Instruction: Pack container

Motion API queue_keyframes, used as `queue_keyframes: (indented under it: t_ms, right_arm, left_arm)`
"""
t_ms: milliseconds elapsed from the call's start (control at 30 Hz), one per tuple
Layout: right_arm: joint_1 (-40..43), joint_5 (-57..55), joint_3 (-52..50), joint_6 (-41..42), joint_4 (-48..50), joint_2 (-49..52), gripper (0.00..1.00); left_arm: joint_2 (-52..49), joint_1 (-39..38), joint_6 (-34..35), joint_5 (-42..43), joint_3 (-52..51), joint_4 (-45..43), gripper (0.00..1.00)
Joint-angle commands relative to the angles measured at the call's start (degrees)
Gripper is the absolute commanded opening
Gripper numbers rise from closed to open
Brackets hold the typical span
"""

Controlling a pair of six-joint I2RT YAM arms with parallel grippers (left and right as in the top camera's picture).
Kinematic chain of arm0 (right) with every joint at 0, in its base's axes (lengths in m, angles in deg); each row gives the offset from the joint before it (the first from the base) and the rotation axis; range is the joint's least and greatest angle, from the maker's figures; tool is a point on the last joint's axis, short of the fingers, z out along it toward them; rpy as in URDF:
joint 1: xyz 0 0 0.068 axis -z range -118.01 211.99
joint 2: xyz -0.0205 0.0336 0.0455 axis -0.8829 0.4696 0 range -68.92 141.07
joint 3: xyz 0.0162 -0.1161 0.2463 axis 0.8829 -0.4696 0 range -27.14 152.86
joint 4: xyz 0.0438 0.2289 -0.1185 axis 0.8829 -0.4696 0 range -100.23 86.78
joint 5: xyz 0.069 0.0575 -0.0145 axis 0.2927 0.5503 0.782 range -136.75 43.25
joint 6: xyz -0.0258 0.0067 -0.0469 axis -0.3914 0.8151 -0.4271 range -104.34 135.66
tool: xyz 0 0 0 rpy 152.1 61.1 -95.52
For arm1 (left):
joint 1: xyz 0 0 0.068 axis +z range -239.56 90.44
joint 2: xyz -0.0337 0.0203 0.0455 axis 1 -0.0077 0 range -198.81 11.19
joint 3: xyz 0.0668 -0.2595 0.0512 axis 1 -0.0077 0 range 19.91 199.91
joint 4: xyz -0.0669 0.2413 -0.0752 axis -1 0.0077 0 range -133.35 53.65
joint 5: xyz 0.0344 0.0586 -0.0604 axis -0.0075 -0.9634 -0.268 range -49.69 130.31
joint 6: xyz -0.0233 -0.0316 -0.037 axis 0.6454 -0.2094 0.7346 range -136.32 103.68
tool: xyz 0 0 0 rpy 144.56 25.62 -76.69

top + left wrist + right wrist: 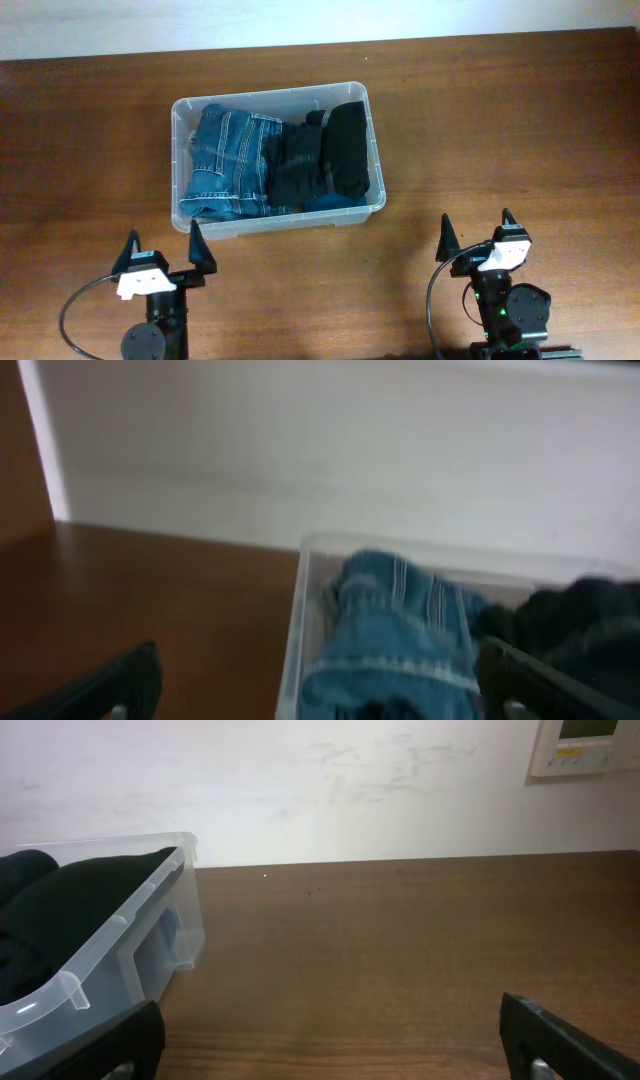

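Note:
The clear plastic container sits at the middle of the wooden table. It holds folded blue jeans on its left side and black clothes on its right. My left gripper is open and empty, near the table's front, just short of the container's front left corner. My right gripper is open and empty, front right of the container. The left wrist view shows the container's rim, the jeans and black cloth. The right wrist view shows the container's corner with black cloth.
A white wall runs behind the table's far edge, with a wall panel at the upper right. Bare wooden tabletop lies left and right of the container.

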Motion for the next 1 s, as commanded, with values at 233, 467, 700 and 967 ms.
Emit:
queue_keyframes:
  t_ms: [233, 467, 700, 967]
  right_arm:
    - [0.48, -0.72, -0.46, 0.04, -0.04, -0.48, 0.98]
    - [0.48, -0.72, -0.46, 0.04, -0.04, -0.48, 0.98]
    - [0.48, -0.72, -0.46, 0.04, -0.04, -0.48, 0.98]
    - [0.48, -0.72, -0.46, 0.04, -0.04, -0.48, 0.98]
  left_arm:
    - [0.59, -0.39, -2.47, 1.6, -0.68, 7.1, 0.99]
    - [0.59, -0.39, -2.47, 1.6, -0.66, 7.1, 0.99]
    - [0.59, -0.39, -2.47, 1.6, -0.68, 7.1, 0.99]
    - [0.59, -0.39, -2.47, 1.6, -0.66, 7.1, 0.99]
